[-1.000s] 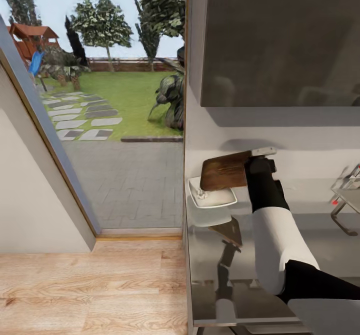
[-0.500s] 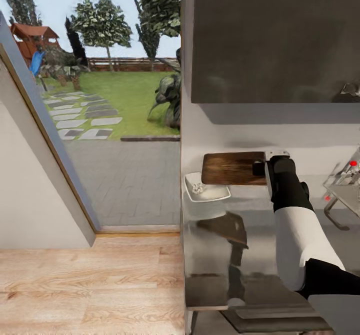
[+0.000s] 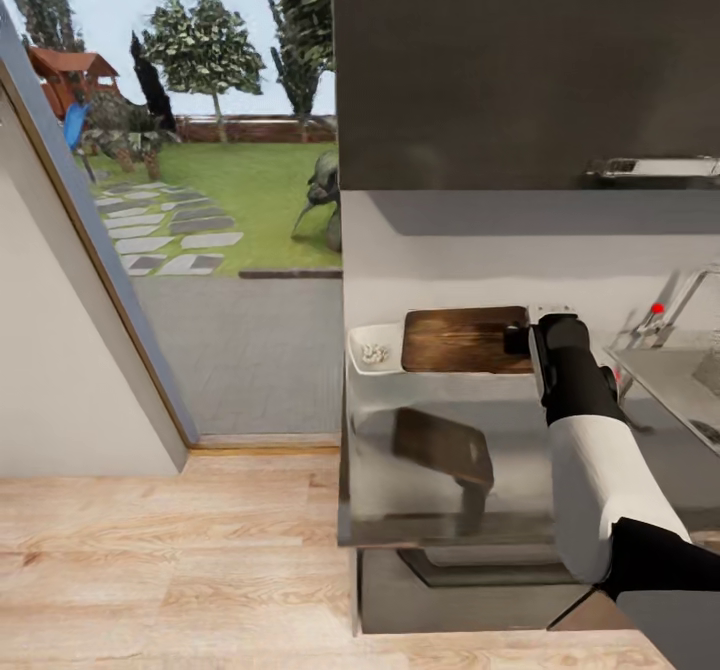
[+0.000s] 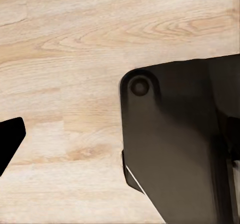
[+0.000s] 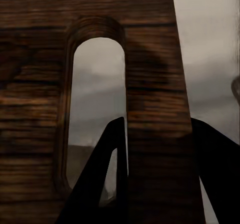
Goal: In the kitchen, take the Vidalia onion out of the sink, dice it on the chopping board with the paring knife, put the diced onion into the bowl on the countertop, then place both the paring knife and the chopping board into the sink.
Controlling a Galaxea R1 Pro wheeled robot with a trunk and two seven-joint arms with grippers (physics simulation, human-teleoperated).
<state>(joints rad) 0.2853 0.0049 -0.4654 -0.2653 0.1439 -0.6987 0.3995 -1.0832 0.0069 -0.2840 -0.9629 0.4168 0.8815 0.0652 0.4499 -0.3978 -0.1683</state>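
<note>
The chopping board [image 3: 462, 339], dark-brown wood, is held level above the grey counter [image 3: 420, 480], clamped at its slotted short end by the right hand [image 3: 522, 338]; its far end overlaps the bowl's edge. The white squarish bowl [image 3: 372, 350] sits beyond that end at the counter's corner, tiny white onion dice [image 3: 375, 354] clustered inside. Behind the hand lies the steel sink [image 3: 672, 382] with its chrome tap [image 3: 668, 312].

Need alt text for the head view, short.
The right gripper holds the chopping board level above the grey countertop, its far end over the white bowl of diced onion. The sink lies to the right; a garden shows at left.
</note>
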